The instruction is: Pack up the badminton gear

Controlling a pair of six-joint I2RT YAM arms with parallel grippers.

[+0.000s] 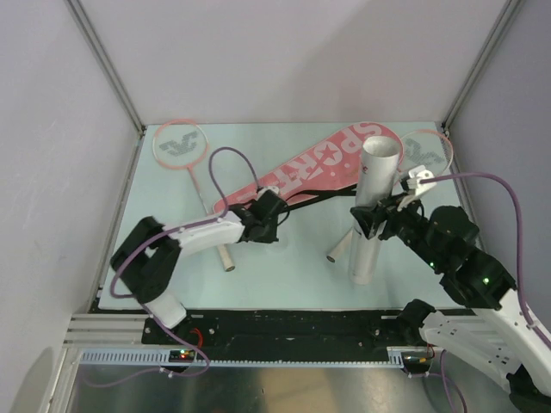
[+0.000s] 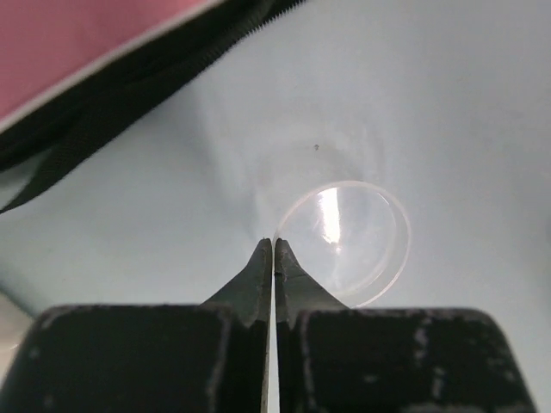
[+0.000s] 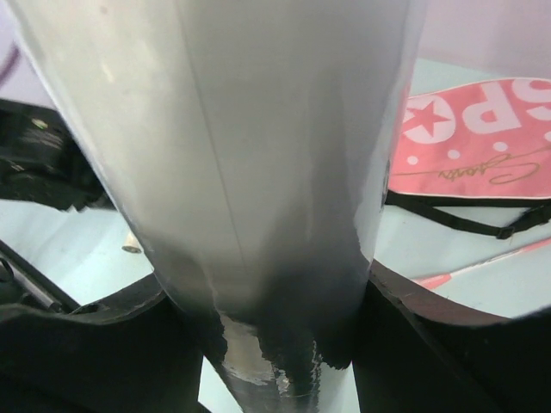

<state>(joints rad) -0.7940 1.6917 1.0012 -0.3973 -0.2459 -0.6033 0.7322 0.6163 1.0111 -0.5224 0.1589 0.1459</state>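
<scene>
None of the gear is in the pink bag [image 1: 318, 163] yet, so all the packing is left to do; the bag lies flat just beyond your left gripper [image 2: 274, 248]. The left racket [image 1: 181, 144] and right racket [image 1: 426, 151] lie outside it. Your right gripper [image 3: 275, 327] grasps the white tube [image 1: 377, 172], upright between its jaws. The left jaws are clenched, tips at a clear round cap [image 2: 344, 249]; whether they nip its rim, you cannot tell.

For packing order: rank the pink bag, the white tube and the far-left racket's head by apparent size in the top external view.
1. pink bag
2. white tube, though it stands upright toward the camera, which may make it look bigger
3. racket head
</scene>
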